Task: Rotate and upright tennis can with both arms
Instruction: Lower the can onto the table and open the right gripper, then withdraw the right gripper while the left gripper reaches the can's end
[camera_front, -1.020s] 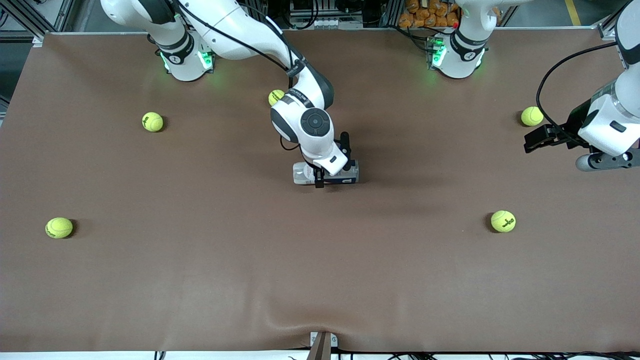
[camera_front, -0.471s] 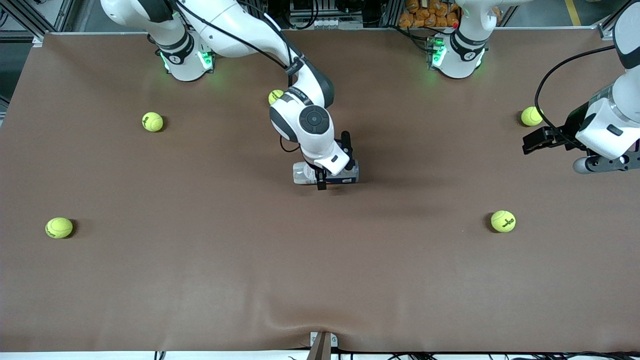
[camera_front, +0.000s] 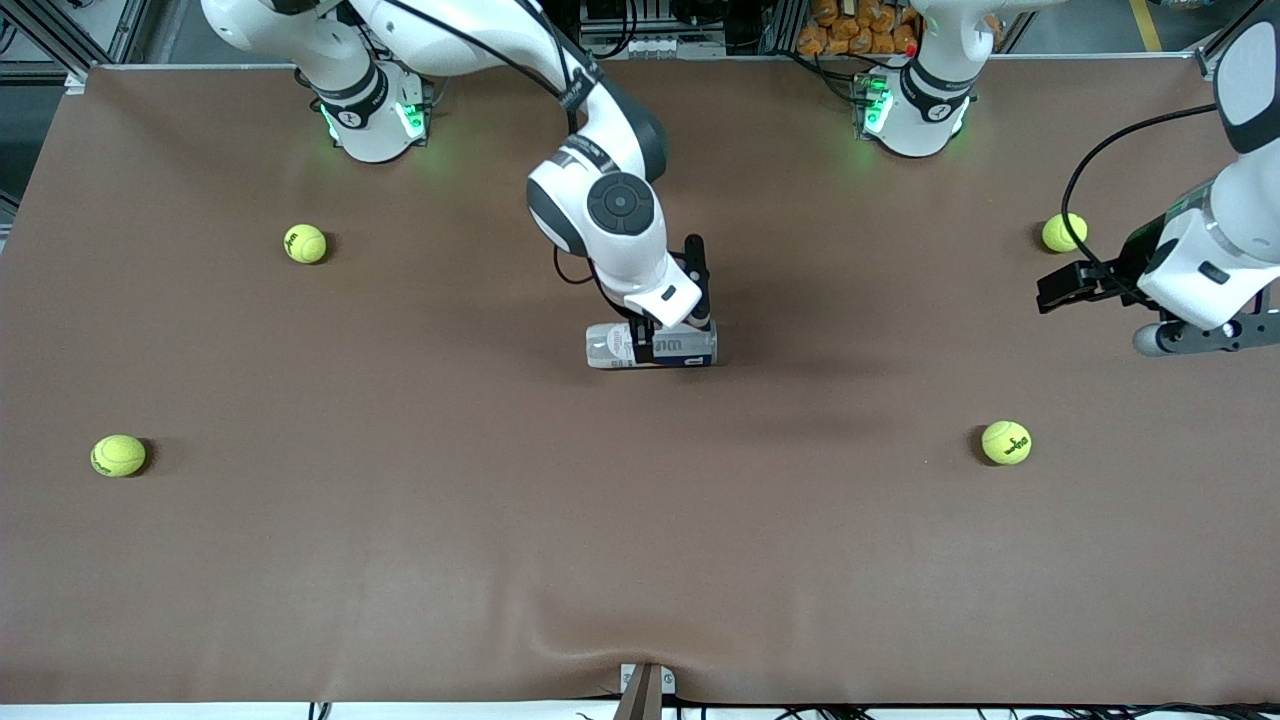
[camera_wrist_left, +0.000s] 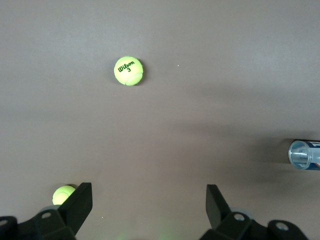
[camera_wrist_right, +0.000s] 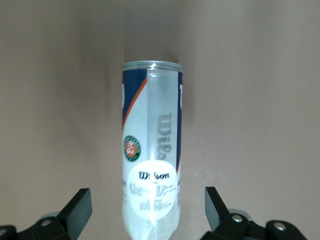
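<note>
One brown table (camera_front: 400, 560) carries two white arms, one can and four visible tennis balls.

The right arm (camera_front: 600, 215) reaches from its base to the table's middle, and the right gripper (camera_front: 672, 340) sits directly above the can (camera_front: 650, 347), fingers spread wide with nothing clamped; in the right wrist view the can (camera_wrist_right: 151, 165) lies between the two fingertips (camera_wrist_right: 75, 207), touching neither.

The left arm (camera_front: 1215, 250) is over its own end of the table, and the left gripper (camera_front: 1062, 288) hangs in the air there, fingers apart and empty, well apart from the can.

The can lies on its side at mid-table, long axis running between the two arms' ends, clear body toward the right arm's end, navy label toward the left arm's. It looks empty (the open mouth (camera_wrist_left: 300, 155) shows in the left wrist view).

Balls: one (camera_front: 1063, 232) beside the left gripper, one (camera_front: 1006, 442) nearer the camera at that same end, and two at the right arm's end, one (camera_front: 305, 243) farther back and one (camera_front: 118, 455) closer.
</note>
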